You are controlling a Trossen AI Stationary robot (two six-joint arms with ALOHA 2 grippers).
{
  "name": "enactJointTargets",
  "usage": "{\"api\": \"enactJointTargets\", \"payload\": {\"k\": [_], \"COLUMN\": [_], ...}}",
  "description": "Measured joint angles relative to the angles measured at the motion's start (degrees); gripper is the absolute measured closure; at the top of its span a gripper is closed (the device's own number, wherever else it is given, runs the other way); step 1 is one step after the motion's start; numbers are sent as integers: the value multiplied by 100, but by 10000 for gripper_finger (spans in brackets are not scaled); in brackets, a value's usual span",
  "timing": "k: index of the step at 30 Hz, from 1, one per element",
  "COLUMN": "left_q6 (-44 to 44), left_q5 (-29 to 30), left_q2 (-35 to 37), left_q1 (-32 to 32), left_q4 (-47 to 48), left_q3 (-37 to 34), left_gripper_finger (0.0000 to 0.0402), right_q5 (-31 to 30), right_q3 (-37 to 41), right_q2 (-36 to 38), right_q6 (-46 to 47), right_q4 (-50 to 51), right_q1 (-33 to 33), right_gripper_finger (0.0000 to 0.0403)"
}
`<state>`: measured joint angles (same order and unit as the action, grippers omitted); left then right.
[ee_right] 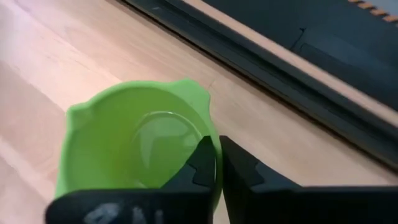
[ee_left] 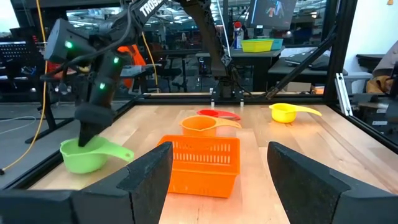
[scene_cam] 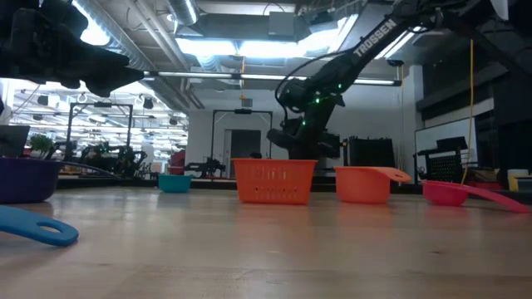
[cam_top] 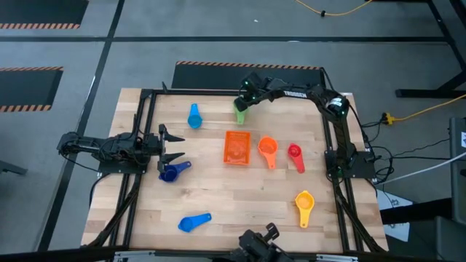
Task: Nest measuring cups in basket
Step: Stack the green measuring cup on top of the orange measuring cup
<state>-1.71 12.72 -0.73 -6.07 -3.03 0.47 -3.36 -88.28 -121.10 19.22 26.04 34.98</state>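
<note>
**Inspector:** At the far edge of the table, the right gripper (ee_right: 216, 163) has its fingers pinched on the rim of the green cup (ee_right: 140, 140), one finger inside the bowl and one outside. The cup sits on the wood, close to the dark frame rail and beyond the basket (cam_top: 237, 147).

**Assistant:** And the left gripper (cam_top: 177, 149)?

**Inspector:** Spread wide, waiting at the left side, just beside the dark blue cup (cam_top: 170, 172). No work there.

**Assistant:** Risks?

**Inspector:** In my judgement, three. The hold is on a thin wall only, so the cup could swing or slip out on the lift. The handle adds weight to one side and could tilt the bowl. The basket is only a little larger than one cup, so a tilted cup could catch the mesh wall and shove the basket toward the orange cup (cam_top: 267, 148) just beside it.

**Assistant:** How does the cup lie?

**Inspector:** Upright, mouth up. In the left wrist view its handle (ee_left: 118, 153) juts from the bowl toward the basket side; the long axis runs bowl to handle, flat along the table. The high view hides the bowl under the arm, so I cannot fix the heading more exactly.
</note>
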Motion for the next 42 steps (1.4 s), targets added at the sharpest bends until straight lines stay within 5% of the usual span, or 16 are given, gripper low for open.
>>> {"api": "enactJointTargets", "payload": {"k": [14, 18, 23, 30, 36, 42], "left_q6": [12, 23, 23, 23, 23, 23], "left_q5": [-42, -43, -43, -43, -43, -43], "left_q2": [-2, -1, -1, -1, -2, -2], "left_q1": [0, 0, 0, 0, -2, 0], "left_q4": [0, 0, 0, 1, 2, 0], "left_q3": [-2, -2, 0, 0, -2, -2], "left_gripper_finger": [146, 146, 146, 146, 146, 146], "right_q5": [348, 348, 34, -205, -442, -478], "right_q3": [-1994, -2002, -1358, 539, 2054, 2973], "right_q2": [1348, 1950, 2815, 4190, 5051, 5109], "right_q6": [-631, -293, 325, 1559, 2233, 1740], "right_q4": [3663, 4550, 4907, 4712, 3650, 2404], "right_q1": [-582, -1027, -1710, -2705, -3254, -3168], "right_gripper_finger": [392, 390, 392, 391, 388, 390]}}
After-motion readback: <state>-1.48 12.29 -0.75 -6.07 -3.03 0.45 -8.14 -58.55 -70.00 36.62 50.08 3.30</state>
